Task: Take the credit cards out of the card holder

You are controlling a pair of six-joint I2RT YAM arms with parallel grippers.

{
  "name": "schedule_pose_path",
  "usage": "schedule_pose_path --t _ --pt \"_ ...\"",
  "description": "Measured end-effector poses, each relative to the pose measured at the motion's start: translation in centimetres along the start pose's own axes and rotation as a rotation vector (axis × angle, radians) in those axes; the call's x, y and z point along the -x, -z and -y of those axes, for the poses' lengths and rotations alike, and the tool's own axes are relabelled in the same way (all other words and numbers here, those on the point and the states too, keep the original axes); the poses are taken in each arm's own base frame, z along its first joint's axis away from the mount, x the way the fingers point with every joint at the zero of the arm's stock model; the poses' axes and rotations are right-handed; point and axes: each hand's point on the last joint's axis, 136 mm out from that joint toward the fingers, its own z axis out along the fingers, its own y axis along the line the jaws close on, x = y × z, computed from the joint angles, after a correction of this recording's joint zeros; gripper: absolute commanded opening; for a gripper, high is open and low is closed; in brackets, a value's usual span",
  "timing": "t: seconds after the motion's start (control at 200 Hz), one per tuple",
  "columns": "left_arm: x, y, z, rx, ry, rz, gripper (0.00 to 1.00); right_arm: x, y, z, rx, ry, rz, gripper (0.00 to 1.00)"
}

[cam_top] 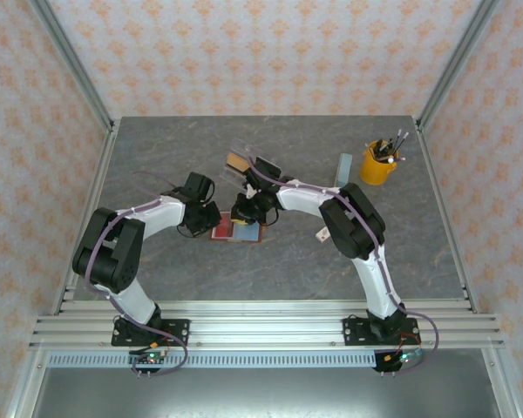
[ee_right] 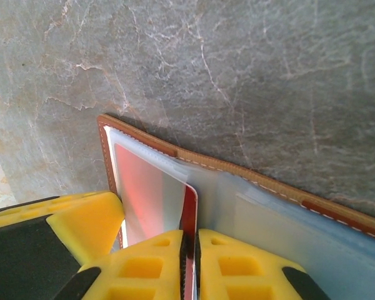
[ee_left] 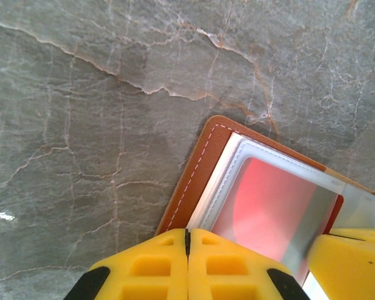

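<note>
1. At the left of the grey marble-patterned tabletop (cam_top: 157, 157), we see the left gripper (ee_left: 187, 240) closed. Its yellow fingers are pressed flat together with nothing between them, and their tips sit over the holder's stitched left border.
2. Near the table's middle lies the brown leather card holder (ee_left: 197, 169), opened flat like a book. Its left half carries clear sleeves and its right half blue-grey pockets.
3. Under the left sleeve we see a red plastic credit card (ee_left: 269, 200). One long edge shows bare past the sleeve.
4. Just beside the left gripper, the right gripper (ee_right: 189, 240) is pinched onto that bare edge, the card running into the thin slit between its yellow fingers.
5. Behind the holder stands a clear acrylic tray (cam_top: 254, 161), with a tan rectangular card (cam_top: 237, 160) at its left end.
6. Well apart at the far right, we find a yellow cup of pens (cam_top: 379, 165).
</note>
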Motion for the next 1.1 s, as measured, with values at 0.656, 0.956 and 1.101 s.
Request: schedule_pose_path --t 0.656,0.956,1.101 --pt "0.0 0.0 0.0 -0.001 -0.002 -0.001 0.09 0.0 1.1 1.5 -0.033 0.017 0.021 0.04" --pt "-0.1 0.2 0.0 0.000 -0.004 -0.009 0.14 0.0 1.4 1.6 -0.027 0.008 0.017 0.05" --pt "-0.4 0.9 0.1 -0.005 -0.009 -0.021 0.17 0.0 1.4 1.6 -0.027 0.009 0.018 0.06"
